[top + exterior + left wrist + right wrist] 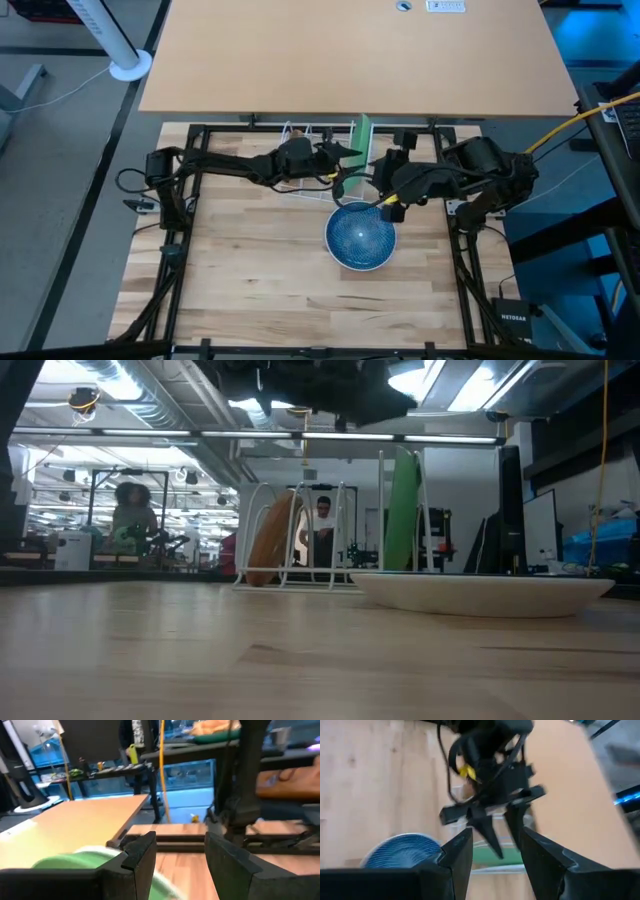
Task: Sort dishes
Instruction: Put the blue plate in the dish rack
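A white wire rack [305, 135] stands at the table's far middle. The green plate [362, 138] stands on edge in the rack's right end and shows upright in the low view [405, 510]. The brown plate [268, 540] leans in the rack's left part. The blue speckled dish [360, 237] lies flat on the table in front of the rack. The white plate I cannot make out. My left gripper [348, 152] is open beside the green plate [65, 861]. My right gripper [372, 175] is open high above the rack's right end.
A large tan tabletop [350, 50] adjoins the far edge behind the rack. A black frame [180, 240] runs along the table's left and right sides. The wooden table [250, 280] is bare at the near left. People show in the room beyond [322, 520].
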Motion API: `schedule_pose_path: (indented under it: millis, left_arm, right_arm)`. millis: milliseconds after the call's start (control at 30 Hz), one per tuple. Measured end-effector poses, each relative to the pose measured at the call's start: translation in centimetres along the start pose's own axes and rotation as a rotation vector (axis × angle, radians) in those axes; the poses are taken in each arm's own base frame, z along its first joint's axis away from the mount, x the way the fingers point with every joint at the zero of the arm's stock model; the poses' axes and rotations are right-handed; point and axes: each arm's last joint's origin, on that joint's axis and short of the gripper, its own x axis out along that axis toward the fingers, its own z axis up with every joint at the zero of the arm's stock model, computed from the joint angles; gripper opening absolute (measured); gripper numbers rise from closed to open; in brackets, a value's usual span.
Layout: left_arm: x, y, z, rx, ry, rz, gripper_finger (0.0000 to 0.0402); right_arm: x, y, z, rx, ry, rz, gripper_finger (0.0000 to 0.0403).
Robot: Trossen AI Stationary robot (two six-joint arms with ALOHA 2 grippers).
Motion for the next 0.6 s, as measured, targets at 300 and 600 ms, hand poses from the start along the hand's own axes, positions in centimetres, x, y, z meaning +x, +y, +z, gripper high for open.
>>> schedule_pose_path:
  millis: [300,600]
  left_arm:
    - [-3.5,-4.8,1.9,0.064,0.229,-0.175,0.0159]
    - [-7.6,-11.7,-1.8,0.381,0.594,-0.487,0.0159]
  right_arm:
    - [1.9,1.9,-0.7,0.101,0.123,0.197,0.0166]
    - [9.5,5.8,-5.1,-0.050,0.429,-0.021,0.0166]
